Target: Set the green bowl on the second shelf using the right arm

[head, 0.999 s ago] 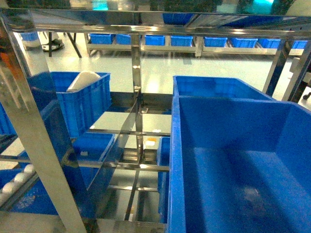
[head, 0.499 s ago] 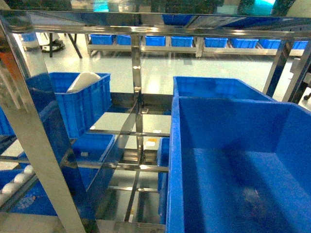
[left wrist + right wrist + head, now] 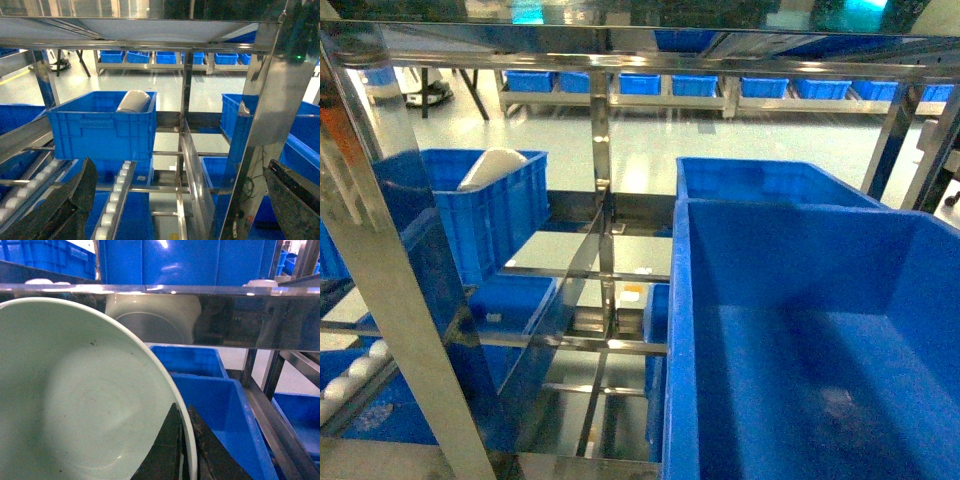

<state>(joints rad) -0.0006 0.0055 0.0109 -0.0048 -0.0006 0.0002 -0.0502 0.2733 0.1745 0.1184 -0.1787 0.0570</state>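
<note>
Right wrist-mounted view: right gripper (image 3: 182,450) jaws pinch the green bowl (image 3: 85,400) by its rim, tilted below the second shelf's front rail (image 3: 160,315), likely for lifting over; left gripper (image 3: 175,200) jaws spread.

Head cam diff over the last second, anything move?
Practically nothing. At most, the view creeps slightly. The big blue crate on the right, the crate holding the white domed object on the left and the steel posts stayed put. No gripper or bowl shows in the head view then or now.
</note>
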